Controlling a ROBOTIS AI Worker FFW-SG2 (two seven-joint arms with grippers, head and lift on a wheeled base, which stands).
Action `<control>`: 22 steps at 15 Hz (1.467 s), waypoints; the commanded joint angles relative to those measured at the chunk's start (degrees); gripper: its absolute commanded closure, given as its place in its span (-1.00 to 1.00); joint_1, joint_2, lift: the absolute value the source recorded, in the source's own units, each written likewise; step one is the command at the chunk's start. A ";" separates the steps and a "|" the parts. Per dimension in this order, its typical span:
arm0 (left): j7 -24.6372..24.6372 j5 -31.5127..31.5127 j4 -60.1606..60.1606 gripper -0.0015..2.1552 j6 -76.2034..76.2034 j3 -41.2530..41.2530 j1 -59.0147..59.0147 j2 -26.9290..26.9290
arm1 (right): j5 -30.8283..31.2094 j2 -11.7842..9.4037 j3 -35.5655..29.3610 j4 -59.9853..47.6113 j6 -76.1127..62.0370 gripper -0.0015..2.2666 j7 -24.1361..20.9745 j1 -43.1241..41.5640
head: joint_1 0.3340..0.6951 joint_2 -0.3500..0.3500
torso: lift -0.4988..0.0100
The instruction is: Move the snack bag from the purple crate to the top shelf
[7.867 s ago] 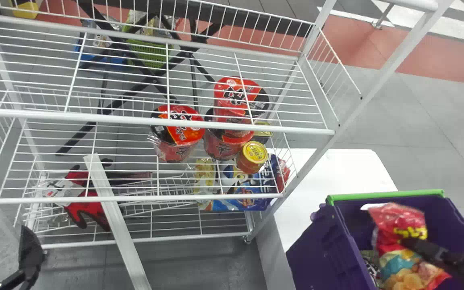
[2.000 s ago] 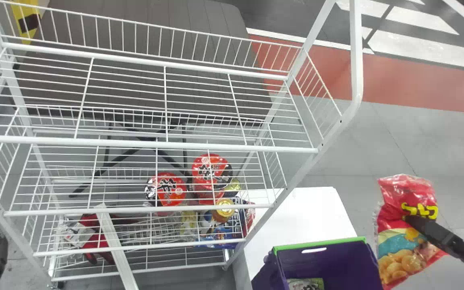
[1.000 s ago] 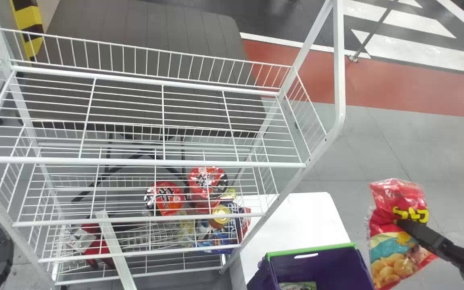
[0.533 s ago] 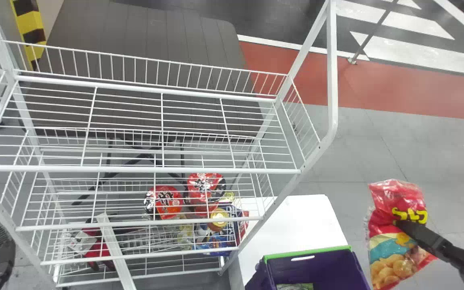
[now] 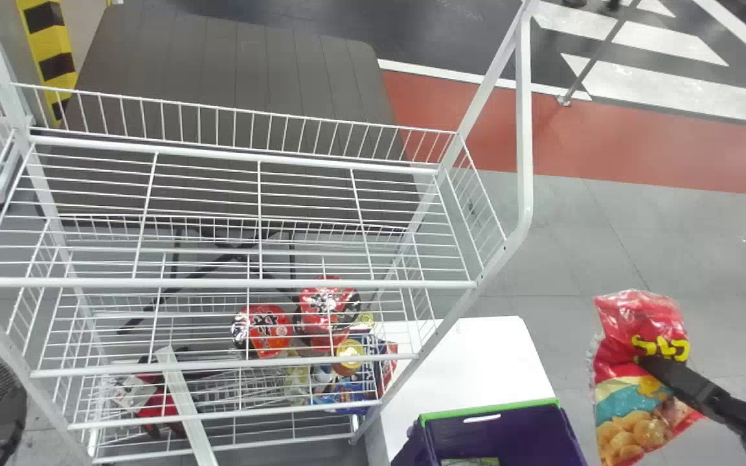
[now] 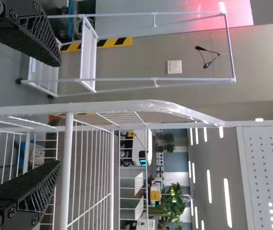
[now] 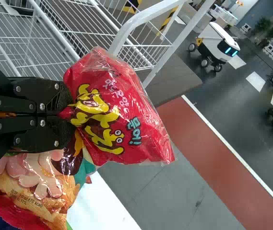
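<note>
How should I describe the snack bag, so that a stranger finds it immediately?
Right of the white wire rack stands the purple crate. Further right, the snack bag hangs from the right gripper. Unlike the red cups on the rack, it is held in the air, with yellow lettering above pictured golden snacks.

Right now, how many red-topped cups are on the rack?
2 clearly visible, both below the top shelf: the left cup, and the right cup near it. More red shows under the right cup, so others may be hidden.
</note>
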 commanded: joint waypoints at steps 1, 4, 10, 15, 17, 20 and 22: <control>0.07 -0.08 -0.01 -0.92 0.00 0.00 0.14 0.00 | -0.17 0.00 0.01 -0.23 0.30 0.99 0.00 0.02 | 1.00 -1.00 | 1.00; 0.07 -0.26 -0.01 -0.92 0.00 -0.09 0.14 0.09 | -0.96 1.41 0.71 -2.61 0.30 0.99 4.30 0.02 | 1.00 -1.00 | 0.96; 0.24 -0.79 -0.28 -0.92 0.00 -0.44 0.41 0.09 | -2.27 4.75 7.39 -15.26 0.30 0.87 10.19 0.28 | 1.00 -0.98 | 0.96; 0.68 -1.22 -0.54 -0.92 -0.53 -0.44 0.76 0.00 | -2.89 7.35 20.31 -19.22 0.30 0.88 9.14 0.10 | 1.00 -0.48 | 0.96; 0.95 -1.31 -0.54 -0.92 -1.05 -0.53 0.94 0.00 | -1.84 7.35 25.41 -19.13 0.30 0.88 8.26 0.19 | 1.00 -0.23 | 0.96; 0.95 -1.31 -0.54 -0.92 -1.41 -0.70 1.02 0.00 | -0.52 7.35 35.08 -16.67 0.30 0.88 4.66 1.42 | 1.00 -0.04 | 0.96; 1.04 -1.31 -0.45 -0.92 -1.58 -0.70 1.11 0.00 | -0.69 7.35 40.96 -13.95 -2.46 0.88 2.19 2.39 | 1.00 0.16 | 0.96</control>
